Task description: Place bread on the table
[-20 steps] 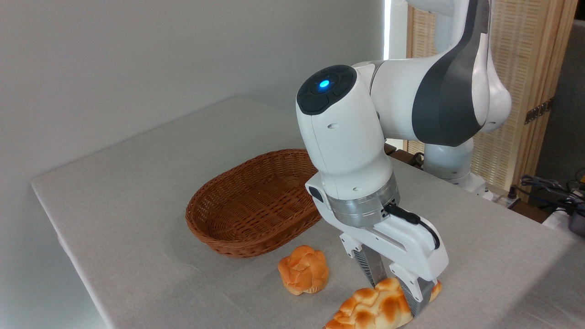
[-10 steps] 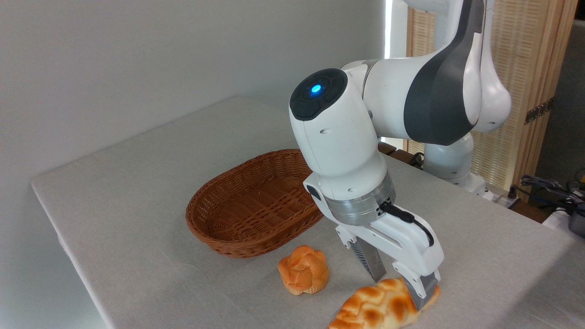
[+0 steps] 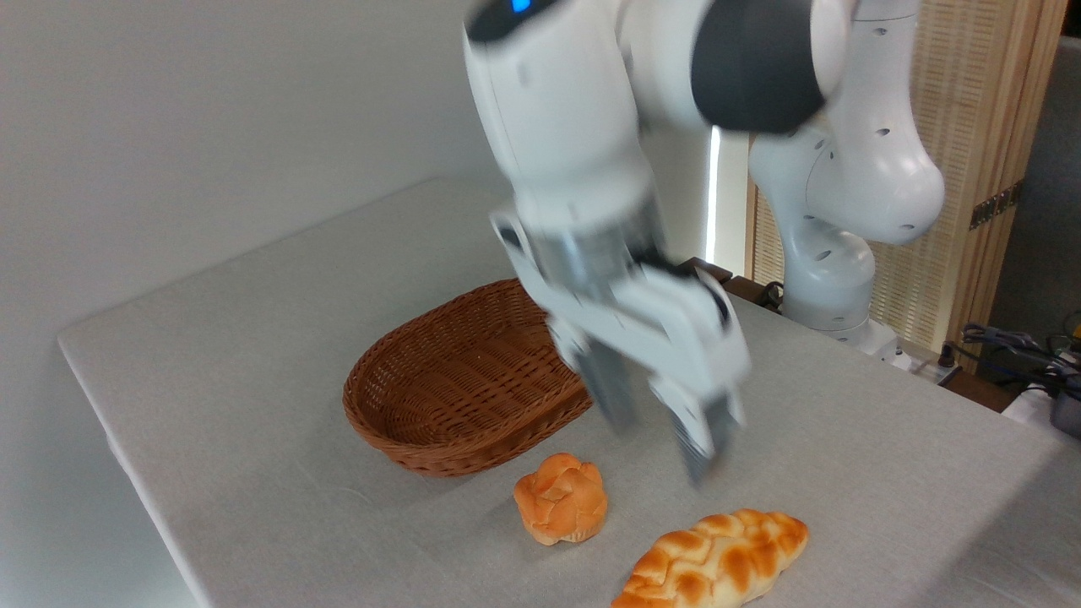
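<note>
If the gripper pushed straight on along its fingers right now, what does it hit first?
Probably the bare table cloth between the round bun and the braided loaf. The open gripper points down, slightly rightward. It is motion-blurred and depth is unclear, so it might clip the loaf's top.

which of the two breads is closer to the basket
The small round orange bun, just in front of the basket; the long braided loaf lies farther right.
</note>
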`<control>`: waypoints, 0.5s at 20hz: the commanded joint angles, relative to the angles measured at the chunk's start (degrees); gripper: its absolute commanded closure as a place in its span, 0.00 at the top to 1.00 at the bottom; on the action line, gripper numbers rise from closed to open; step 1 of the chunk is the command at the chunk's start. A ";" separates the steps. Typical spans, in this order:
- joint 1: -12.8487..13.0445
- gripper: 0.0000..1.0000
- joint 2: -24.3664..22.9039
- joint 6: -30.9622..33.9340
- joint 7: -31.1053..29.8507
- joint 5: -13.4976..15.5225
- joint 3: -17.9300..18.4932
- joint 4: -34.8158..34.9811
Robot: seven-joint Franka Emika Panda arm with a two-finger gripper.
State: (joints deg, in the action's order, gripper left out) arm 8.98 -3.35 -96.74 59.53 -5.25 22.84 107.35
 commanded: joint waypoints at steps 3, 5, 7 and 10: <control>0.15 1.00 0.19 4.81 -5.45 10.52 -0.51 -10.75; 0.16 1.00 0.19 5.86 -9.15 12.28 -2.96 -13.03; 0.24 1.00 0.19 8.40 -11.35 12.29 -5.69 -15.06; -1.50 1.00 -0.07 9.47 -16.18 12.20 -12.00 -16.47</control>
State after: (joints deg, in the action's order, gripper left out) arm 9.22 -4.10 -89.63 47.77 6.25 15.82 93.75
